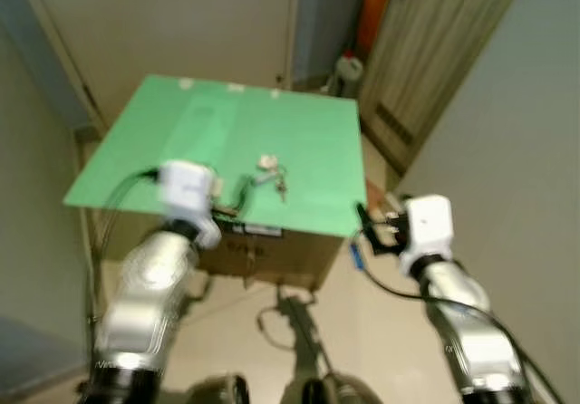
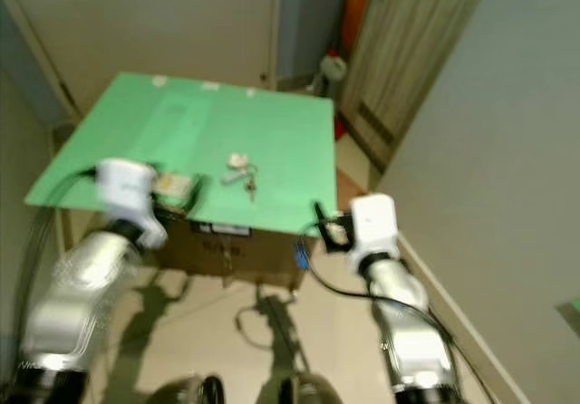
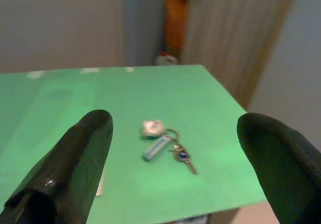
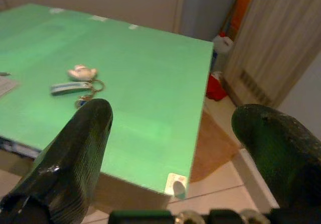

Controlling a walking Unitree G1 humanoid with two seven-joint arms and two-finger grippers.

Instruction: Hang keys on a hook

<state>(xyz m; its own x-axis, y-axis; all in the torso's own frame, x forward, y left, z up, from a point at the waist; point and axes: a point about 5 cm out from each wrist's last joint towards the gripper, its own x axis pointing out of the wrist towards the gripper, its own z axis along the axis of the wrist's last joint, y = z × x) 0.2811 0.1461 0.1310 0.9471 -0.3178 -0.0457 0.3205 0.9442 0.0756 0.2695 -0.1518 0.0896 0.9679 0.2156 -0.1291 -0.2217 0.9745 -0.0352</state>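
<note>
A bunch of keys [image 1: 270,177] with a white charm and a pale blue tag lies flat on the green table top [image 1: 272,119], near its front edge. My left gripper [image 1: 228,206] hovers over the front left part of the table, open, its fingers [image 3: 85,148] spread wide with the keys [image 3: 165,143] a short way ahead between them. My right gripper [image 1: 367,225] hangs just off the table's front right corner, also open, empty, pointing toward the table; the keys [image 4: 80,79] lie well to its left.
The green top rests on a cardboard box [image 1: 272,250]. Behind it are a pale door and a gap holding an orange object [image 1: 373,5] and a white bottle [image 1: 349,71]. A slatted wooden panel [image 1: 430,51] and grey wall close the right. Tiled floor lies below.
</note>
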